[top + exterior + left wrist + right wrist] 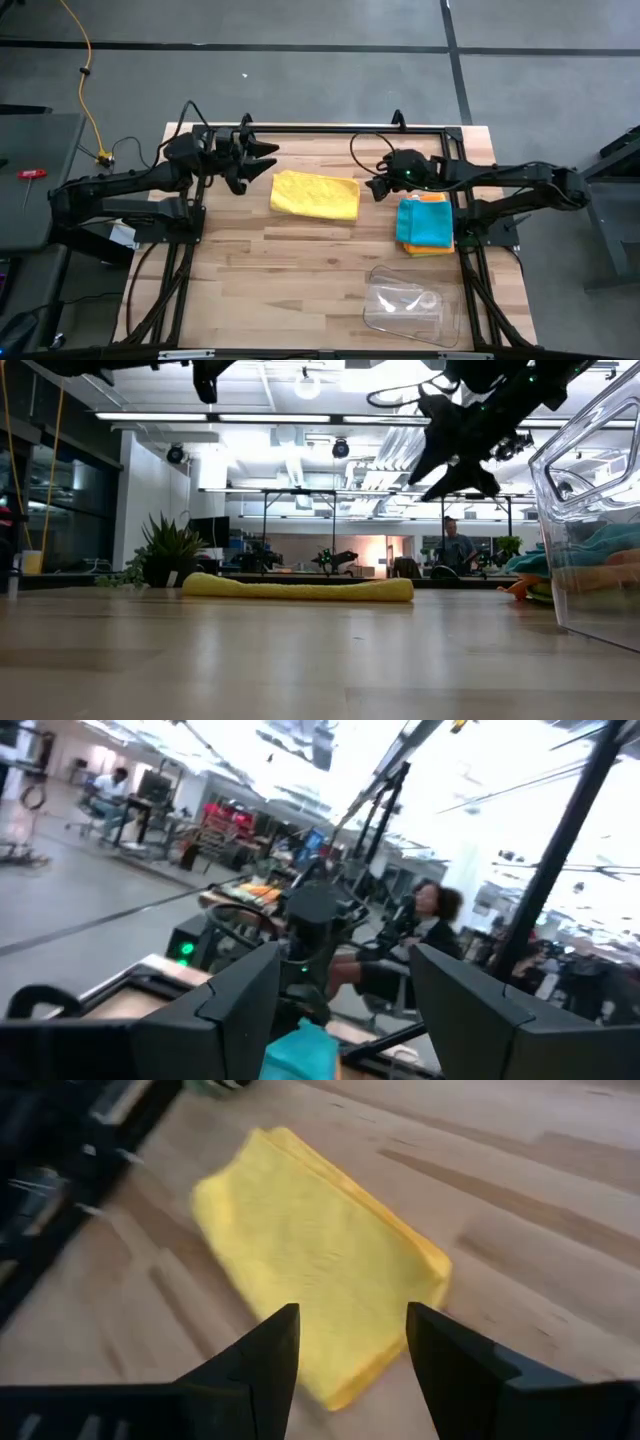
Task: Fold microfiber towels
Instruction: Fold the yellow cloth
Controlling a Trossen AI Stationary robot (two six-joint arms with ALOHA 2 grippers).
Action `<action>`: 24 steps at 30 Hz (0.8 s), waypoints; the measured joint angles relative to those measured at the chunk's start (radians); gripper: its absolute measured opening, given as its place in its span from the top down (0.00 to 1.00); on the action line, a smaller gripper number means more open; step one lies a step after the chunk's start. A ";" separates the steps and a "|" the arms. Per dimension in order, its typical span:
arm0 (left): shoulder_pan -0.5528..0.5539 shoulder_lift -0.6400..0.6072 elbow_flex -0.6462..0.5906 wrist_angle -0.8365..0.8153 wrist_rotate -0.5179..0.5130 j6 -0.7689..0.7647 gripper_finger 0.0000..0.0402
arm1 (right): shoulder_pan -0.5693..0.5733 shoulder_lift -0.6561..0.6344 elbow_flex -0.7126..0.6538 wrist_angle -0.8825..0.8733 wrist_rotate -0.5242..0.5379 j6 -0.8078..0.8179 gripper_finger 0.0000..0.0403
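Observation:
A folded yellow towel point(315, 194) lies flat on the table's far middle; it also shows in the low view point(300, 589) and the right wrist view point(320, 1250). A teal towel point(425, 222) lies folded on top of an orange one point(435, 247) at the right. My left gripper point(262, 158) is open and empty, raised left of the yellow towel. My right gripper point(378, 187) is open and empty, raised between the yellow towel and the teal stack. The lime green towel's edge shows under the orange one; the grey towel is out of view.
A clear plastic tray point(405, 305) stands at the near right of the table and shows close up in the low view point(590, 510). A dark frame runs along the table's far edge point(320, 128). People sit in the room beyond the table.

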 joint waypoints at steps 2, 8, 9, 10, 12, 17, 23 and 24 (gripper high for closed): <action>-0.008 0.000 0.000 0.009 -0.005 0.004 0.46 | 0.000 0.000 0.019 0.006 -0.016 0.018 0.56; -0.032 0.000 0.000 -0.035 -0.054 0.049 0.46 | 0.000 0.042 0.144 -0.188 -0.018 0.097 0.56; -0.038 0.000 0.000 -0.042 -0.057 0.059 0.46 | 0.000 0.062 0.180 -0.268 -0.014 0.098 0.56; -0.044 0.000 0.000 -0.051 -0.058 0.072 0.46 | 0.000 0.086 0.215 -0.330 -0.012 0.102 0.56; -0.054 0.000 0.000 -0.072 -0.058 0.094 0.46 | 0.001 0.141 0.278 -0.428 -0.010 0.101 0.56; -0.065 0.000 0.000 -0.131 -0.060 0.120 0.46 | 0.002 0.255 0.356 -0.467 -0.004 0.145 0.56; -0.066 0.000 0.000 -0.214 -0.060 0.172 0.46 | 0.002 0.383 0.360 -0.447 -0.010 0.306 0.56; -0.066 0.000 0.000 -0.227 -0.060 0.177 0.46 | 0.002 0.404 0.359 -0.447 -0.024 0.320 0.56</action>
